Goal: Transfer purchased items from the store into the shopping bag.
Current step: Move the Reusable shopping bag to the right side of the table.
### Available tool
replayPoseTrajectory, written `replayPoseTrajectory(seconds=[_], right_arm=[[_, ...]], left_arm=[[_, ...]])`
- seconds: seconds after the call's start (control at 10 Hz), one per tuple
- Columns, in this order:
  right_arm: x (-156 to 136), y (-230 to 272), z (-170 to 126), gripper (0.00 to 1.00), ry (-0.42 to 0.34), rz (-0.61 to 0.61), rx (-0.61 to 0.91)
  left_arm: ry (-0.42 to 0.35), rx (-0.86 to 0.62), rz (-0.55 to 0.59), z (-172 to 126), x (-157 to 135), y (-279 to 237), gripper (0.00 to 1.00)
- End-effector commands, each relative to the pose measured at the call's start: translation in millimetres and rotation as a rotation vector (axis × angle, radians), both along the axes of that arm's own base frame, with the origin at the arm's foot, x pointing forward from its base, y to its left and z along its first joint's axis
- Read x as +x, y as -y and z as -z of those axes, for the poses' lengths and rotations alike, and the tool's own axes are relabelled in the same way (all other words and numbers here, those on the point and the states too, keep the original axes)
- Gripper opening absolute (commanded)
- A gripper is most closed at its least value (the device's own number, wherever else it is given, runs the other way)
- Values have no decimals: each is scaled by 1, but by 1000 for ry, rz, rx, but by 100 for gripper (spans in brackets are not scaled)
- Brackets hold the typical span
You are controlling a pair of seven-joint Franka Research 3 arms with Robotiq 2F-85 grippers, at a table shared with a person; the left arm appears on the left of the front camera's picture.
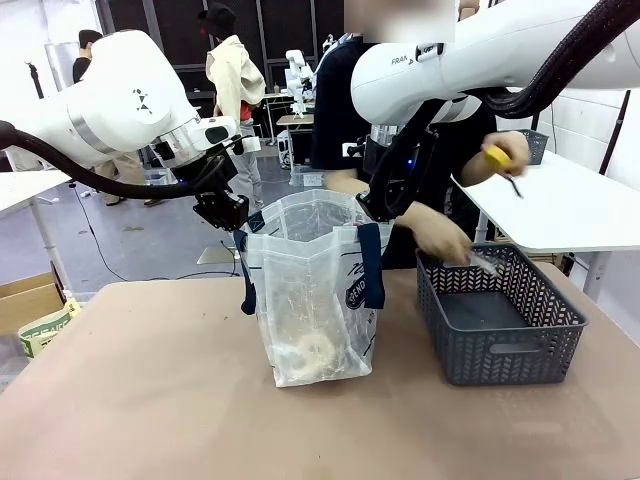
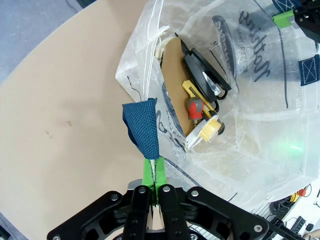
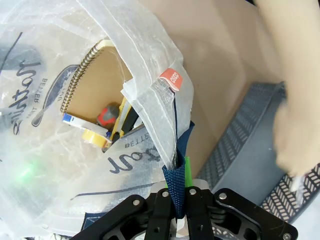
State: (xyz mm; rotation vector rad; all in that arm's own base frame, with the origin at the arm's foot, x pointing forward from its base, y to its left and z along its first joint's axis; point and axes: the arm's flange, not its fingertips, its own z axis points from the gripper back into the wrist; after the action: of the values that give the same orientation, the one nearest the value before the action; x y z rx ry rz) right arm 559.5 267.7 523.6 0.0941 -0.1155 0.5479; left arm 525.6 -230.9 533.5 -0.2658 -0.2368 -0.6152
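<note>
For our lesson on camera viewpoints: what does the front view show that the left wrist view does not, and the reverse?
Front view: a grey basket beside the bag, one hand reaching into the basket, the other hand holding a yellow piece. Left wrist view: down the bag's mouth, a tan card, a yellow cutter and a red-handled tool. Both: the bag, and the left claw shut on its blue strap.
</note>
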Motion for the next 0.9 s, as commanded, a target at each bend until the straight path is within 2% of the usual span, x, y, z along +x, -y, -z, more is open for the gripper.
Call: replayPoseTrajectory(seconds=[0.0, 0.8], right_arm=[[0, 1, 1, 0, -4, 2, -1], [0, 1, 1, 0, -4, 2, -1]], left_arm=[[-6, 1, -11, 1, -1, 1, 0], [-6, 1, -11, 1, -1, 1, 0]])
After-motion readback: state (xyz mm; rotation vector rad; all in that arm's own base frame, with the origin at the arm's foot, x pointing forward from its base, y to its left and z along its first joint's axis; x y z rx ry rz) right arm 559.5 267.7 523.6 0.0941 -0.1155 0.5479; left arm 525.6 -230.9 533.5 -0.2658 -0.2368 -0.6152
